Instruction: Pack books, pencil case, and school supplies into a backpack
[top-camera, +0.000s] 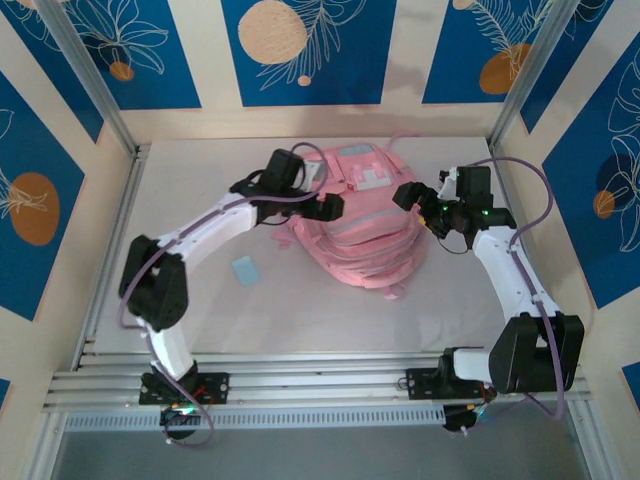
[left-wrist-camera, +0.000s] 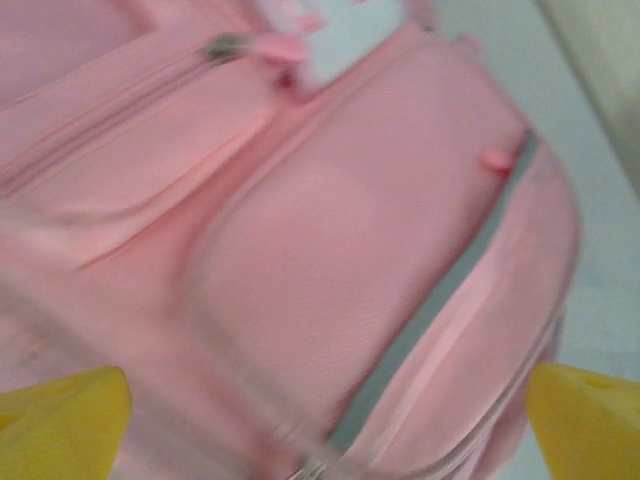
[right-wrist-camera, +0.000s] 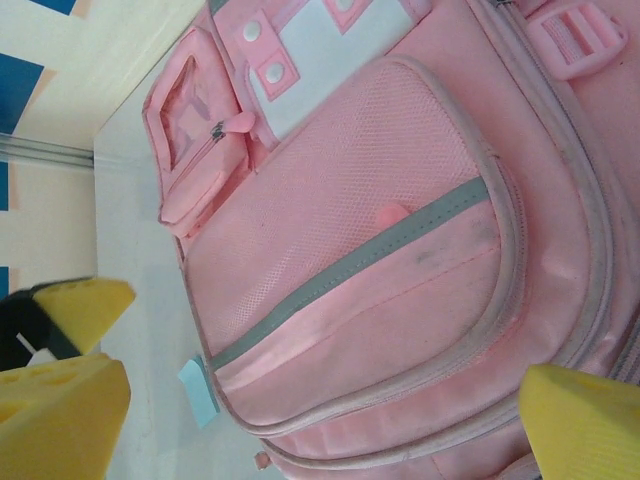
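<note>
The pink backpack (top-camera: 355, 235) lies flat mid-table, front pockets up; it shows blurred in the left wrist view (left-wrist-camera: 330, 230) and sharp in the right wrist view (right-wrist-camera: 400, 230). My left gripper (top-camera: 325, 208) hovers over its left upper side, open, yellow fingertips (left-wrist-camera: 60, 425) wide apart above the pink fabric, gripping nothing (left-wrist-camera: 325, 425). My right gripper (top-camera: 410, 195) stands at its right upper edge, open too (right-wrist-camera: 320, 420), pads (right-wrist-camera: 585, 420) spread over the front pocket. A light-blue square (top-camera: 244, 271) of the school supplies lies on the table left of the backpack (right-wrist-camera: 198, 392). Books and pencil case are out of view.
White table surface (top-camera: 300, 320) runs in front of the backpack toward the arm bases. Walls with blue panels (top-camera: 40, 180) close in three sides, with metal posts in the corners. A pink strap buckle (right-wrist-camera: 575, 40) lies at the backpack's edge.
</note>
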